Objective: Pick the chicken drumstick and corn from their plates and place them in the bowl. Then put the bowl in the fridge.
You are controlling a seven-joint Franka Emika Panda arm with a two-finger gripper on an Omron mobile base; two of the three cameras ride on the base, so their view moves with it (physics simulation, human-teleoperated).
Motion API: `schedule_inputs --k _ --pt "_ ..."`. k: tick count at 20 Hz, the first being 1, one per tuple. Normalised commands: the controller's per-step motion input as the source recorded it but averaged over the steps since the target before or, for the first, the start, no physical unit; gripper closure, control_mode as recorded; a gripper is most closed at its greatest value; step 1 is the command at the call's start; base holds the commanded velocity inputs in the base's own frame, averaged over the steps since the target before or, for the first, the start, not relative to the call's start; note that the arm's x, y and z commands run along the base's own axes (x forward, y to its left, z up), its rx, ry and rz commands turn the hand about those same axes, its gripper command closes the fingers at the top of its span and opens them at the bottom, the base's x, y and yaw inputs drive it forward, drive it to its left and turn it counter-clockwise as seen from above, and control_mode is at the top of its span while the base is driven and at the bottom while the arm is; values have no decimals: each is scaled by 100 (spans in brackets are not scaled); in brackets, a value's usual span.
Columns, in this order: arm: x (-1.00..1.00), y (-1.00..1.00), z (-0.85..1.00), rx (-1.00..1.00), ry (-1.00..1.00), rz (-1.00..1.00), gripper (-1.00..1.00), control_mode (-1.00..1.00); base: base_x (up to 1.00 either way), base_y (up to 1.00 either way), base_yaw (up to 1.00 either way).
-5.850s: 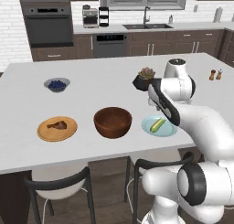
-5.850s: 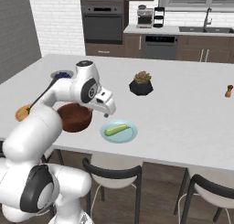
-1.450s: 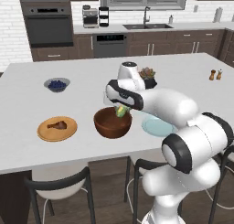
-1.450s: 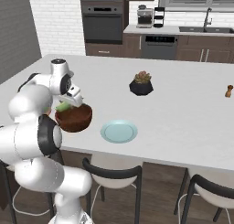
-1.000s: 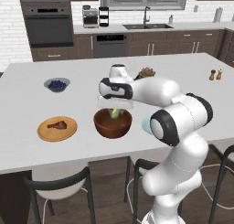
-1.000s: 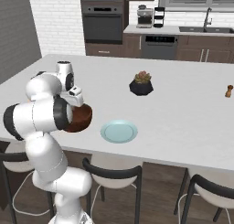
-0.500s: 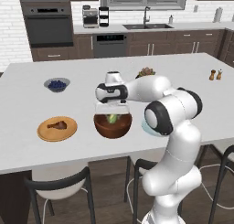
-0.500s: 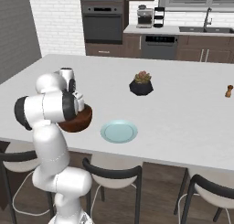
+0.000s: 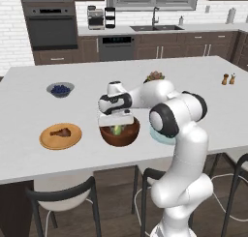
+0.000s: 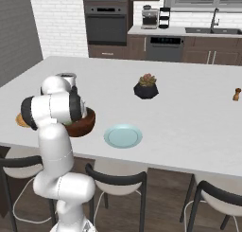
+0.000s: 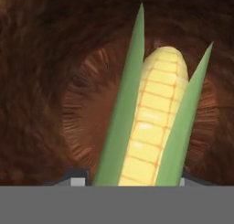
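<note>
The gripper (image 9: 116, 126) pointed down into the wooden bowl (image 9: 119, 133), its jaws pinching the corn (image 11: 153, 131). In the hand view the cob stood between the two finger tips, yellow kernels flanked by two green husk leaves, with the bowl's dark ribbed floor (image 11: 87, 104) directly behind it. In the left base view the corn (image 9: 116, 130) sat within the bowl's rim, under the white hand.

The bowl stood near the front edge of the white counter (image 9: 29, 110). To its left, just beside it, lay the tan wooden plate (image 9: 60, 136) with the chicken drumstick (image 9: 60, 131) on it. To its right, partly hidden by the arm, lay the pale blue-green plate (image 10: 123, 136), bare in the right base view.

Farther back on the counter stood a small grey bowl of blueberries (image 9: 60, 89) to the left, a potted plant (image 10: 146, 87) near the middle, and two small shakers (image 9: 228, 79) at the far right.
</note>
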Motion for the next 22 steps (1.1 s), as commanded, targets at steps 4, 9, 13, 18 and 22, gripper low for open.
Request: schedule_inputs --k 4,9,13,18,22 --pt "14 1 -26 -4 5 6 -100 -100 0 0 0" --pt "5 0 -9 0 0 4 -100 -100 0 0 0" --pt "2 0 0 0 0 6 -100 -100 0 0 0" --pt "-14 3 43 0 -1 5 -100 -100 0 0 0" --pt "-37 1 80 0 -7 4 -100 -100 0 0 0"
